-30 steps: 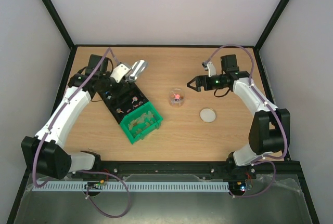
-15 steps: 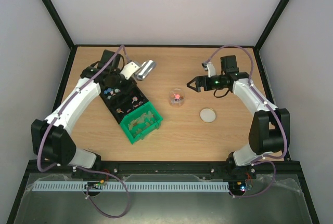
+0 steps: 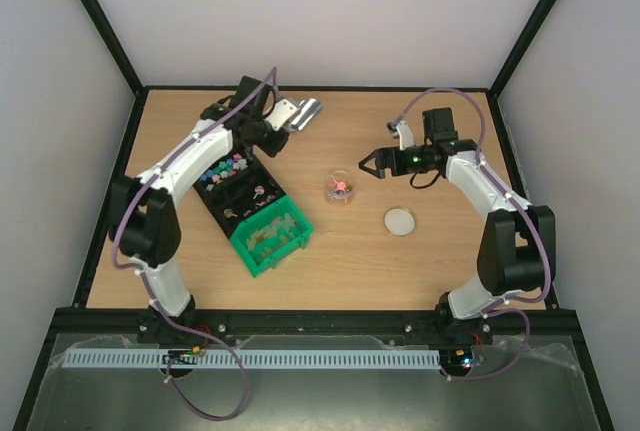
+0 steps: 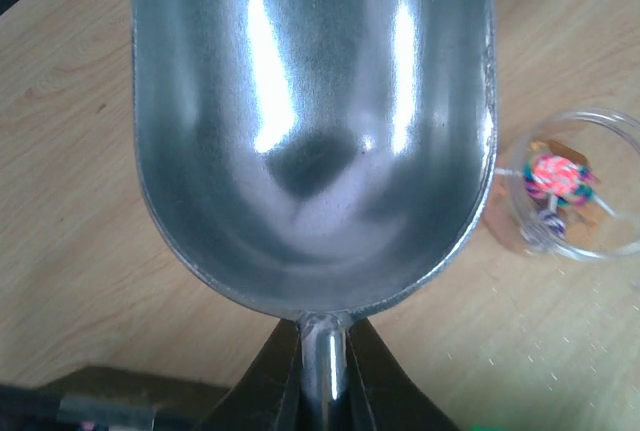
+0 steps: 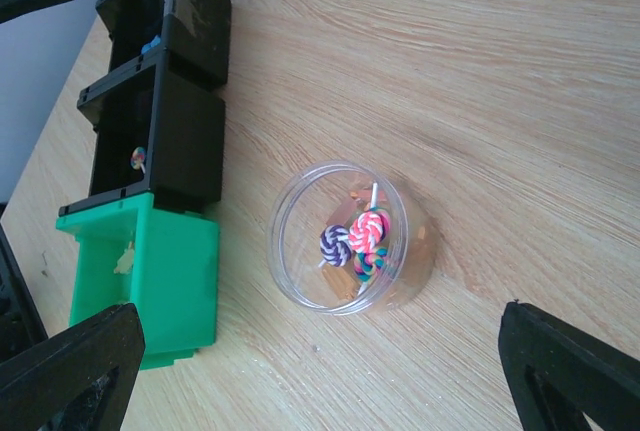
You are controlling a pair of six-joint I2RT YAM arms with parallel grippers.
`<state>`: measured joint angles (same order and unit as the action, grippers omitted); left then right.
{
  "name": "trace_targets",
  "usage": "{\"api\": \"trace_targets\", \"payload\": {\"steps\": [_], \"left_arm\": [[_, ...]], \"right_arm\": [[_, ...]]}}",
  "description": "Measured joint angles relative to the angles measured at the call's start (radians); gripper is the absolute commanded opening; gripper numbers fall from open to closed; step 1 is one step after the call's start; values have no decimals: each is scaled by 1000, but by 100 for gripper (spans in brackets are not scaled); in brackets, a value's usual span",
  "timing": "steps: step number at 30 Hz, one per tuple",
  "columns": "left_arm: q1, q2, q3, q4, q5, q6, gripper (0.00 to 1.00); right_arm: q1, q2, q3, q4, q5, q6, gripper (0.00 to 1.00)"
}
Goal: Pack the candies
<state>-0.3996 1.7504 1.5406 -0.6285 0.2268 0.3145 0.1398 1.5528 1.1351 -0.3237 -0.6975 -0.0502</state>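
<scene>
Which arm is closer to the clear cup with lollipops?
Right. The right fingers hover open beside the clear cup; the left fingers, gripping the metal scoop, are farther back-left.

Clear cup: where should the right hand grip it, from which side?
Probably its round side wall, from the right, where the open right hand faces it. The clear cup stands upright, mouth open, candies inside; bins sit to its left.

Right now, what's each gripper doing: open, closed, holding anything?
Left gripper: closed on the handle of the shiny metal scoop.
Right gripper: open, holding nothing, near the small clear plastic cup.
</scene>
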Motion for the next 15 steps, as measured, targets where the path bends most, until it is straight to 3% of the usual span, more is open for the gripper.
{"api": "trace_targets", "payload": {"steps": [15], "left_arm": [[-27,370,182,79,-42,-57,6]], "right_arm": [[0,53,0,1,2,-7,99]]}}
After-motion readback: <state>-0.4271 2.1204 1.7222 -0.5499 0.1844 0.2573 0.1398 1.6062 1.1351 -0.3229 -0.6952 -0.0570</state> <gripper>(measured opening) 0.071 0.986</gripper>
